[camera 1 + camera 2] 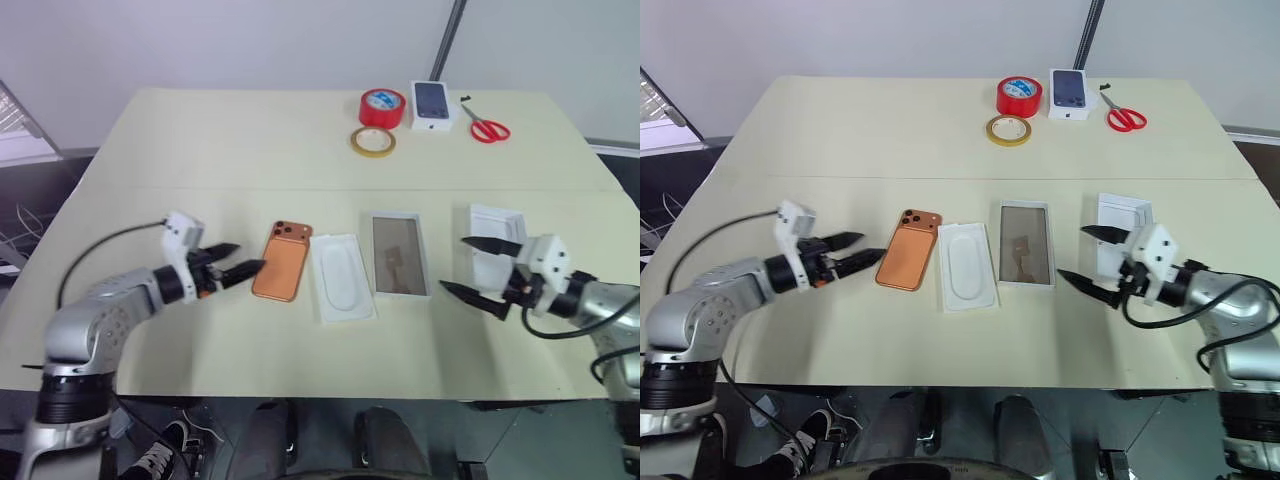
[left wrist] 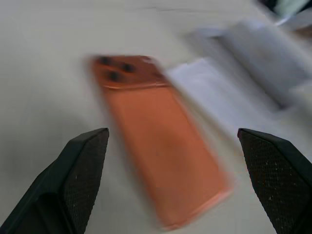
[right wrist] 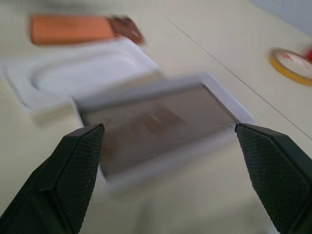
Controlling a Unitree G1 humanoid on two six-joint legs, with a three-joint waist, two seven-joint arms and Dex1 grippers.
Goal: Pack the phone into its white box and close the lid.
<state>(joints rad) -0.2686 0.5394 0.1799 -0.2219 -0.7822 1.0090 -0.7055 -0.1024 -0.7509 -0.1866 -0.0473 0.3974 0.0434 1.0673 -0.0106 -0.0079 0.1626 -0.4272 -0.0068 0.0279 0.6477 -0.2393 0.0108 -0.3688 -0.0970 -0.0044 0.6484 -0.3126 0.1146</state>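
Lying just beyond the spread left gripper [image 1: 243,259], the phone [image 1: 282,262] is untouched; the white box [image 1: 399,255] is faced by the spread right gripper [image 1: 467,266].

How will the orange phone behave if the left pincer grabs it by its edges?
The phone looks rigid, so it shouldn't flex. It lies flat on the table, so thin rounded edges may slip. The left pincer is open beside it.

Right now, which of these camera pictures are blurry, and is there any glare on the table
Left wrist view: the phone and the white insert beside it are smeared. Right wrist view: the white box is streaked, the yellow tape ring soft. Both head views are sharp, with even light, soft shadows and no strong glare on the table.
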